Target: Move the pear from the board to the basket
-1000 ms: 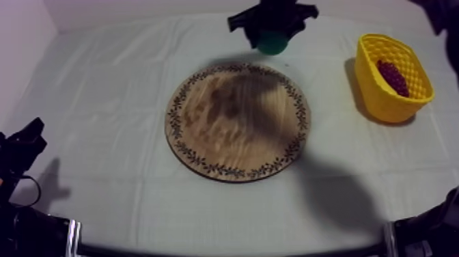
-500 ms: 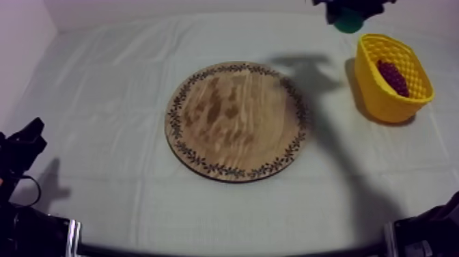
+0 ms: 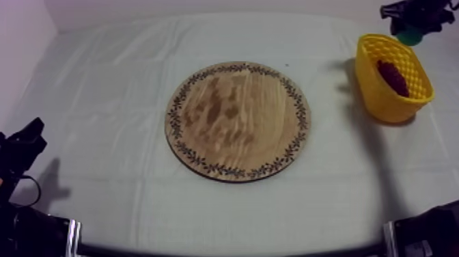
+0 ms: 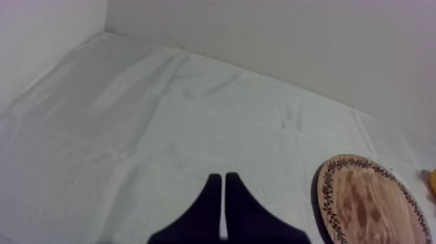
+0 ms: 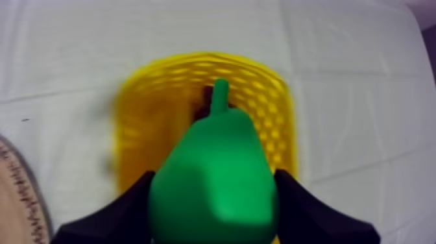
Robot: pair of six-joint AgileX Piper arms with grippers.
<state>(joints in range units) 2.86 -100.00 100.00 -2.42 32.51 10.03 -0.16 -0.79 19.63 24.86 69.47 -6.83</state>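
Observation:
My right gripper (image 3: 411,24) hangs above the far end of the yellow basket (image 3: 380,87) at the right of the table, shut on the green pear (image 3: 410,35). Seen from the right wrist, the pear (image 5: 215,175) sits between my two black fingers (image 5: 117,214) directly over the basket (image 5: 143,110). The round wooden board (image 3: 238,119) with its patterned rim lies bare in the middle of the table. My left gripper (image 3: 31,130) rests low at the left edge; its fingers (image 4: 207,207) lie together as a narrow wedge over the cloth.
A bunch of dark red grapes (image 3: 392,75) lies inside the basket. The board's rim (image 4: 331,195) shows beside my left gripper. A pale wall runs along the table's far edge.
My right gripper has carried the pear from beyond the board's far edge rightward to above the basket. Its shadow has left the board. The left arm has not moved.

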